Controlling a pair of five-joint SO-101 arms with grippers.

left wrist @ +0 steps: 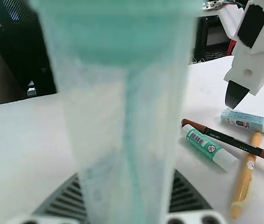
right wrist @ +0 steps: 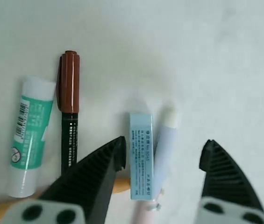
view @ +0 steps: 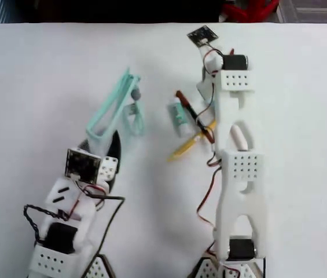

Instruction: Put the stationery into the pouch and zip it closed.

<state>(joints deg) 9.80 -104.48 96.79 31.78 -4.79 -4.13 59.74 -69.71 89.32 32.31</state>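
My left gripper (view: pixel 106 142) is shut on the lower end of the mint pouch (view: pixel 114 110), which slants up off the table; in the left wrist view the pouch (left wrist: pixel 122 107) rises straight out of the jaws. The stationery lies together right of it: a green-and-white glue stick (right wrist: pixel 29 135), a brown-capped pen (right wrist: pixel 68 107), a light blue eraser (right wrist: pixel 141 154), a pale pen (right wrist: pixel 165 135) and a yellow pen (left wrist: pixel 244 177). My right gripper (right wrist: pixel 164 145) hangs open just above the eraser and the pale pen, one finger on each side.
The white table (view: pixel 47 75) has free room on the left and far right. The right arm (view: pixel 238 168) stretches along the right of the stationery. A dark edge (view: pixel 122 11) runs behind the table.
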